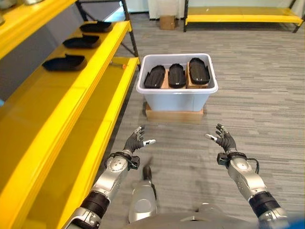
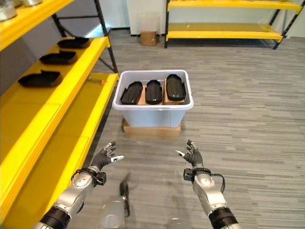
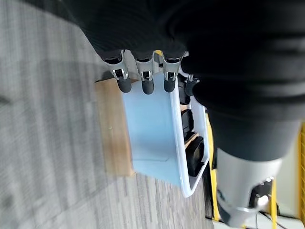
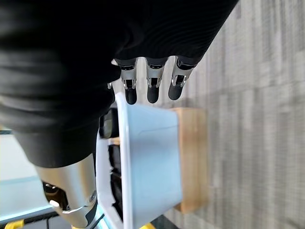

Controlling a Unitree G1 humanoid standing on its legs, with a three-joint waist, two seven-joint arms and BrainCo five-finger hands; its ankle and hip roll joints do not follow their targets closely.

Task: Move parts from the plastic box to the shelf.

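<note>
We are looking down at a pale plastic box sitting on a flat cardboard base on the grey floor. Three black parts are lying side by side inside it. Three more black parts are resting in a row on the yellow shelf to our left. We are holding the left robot hand and the right robot hand out short of the box, well apart, fingers spread loosely and gripping nothing. A small cardboard carton is standing far off.
</note>
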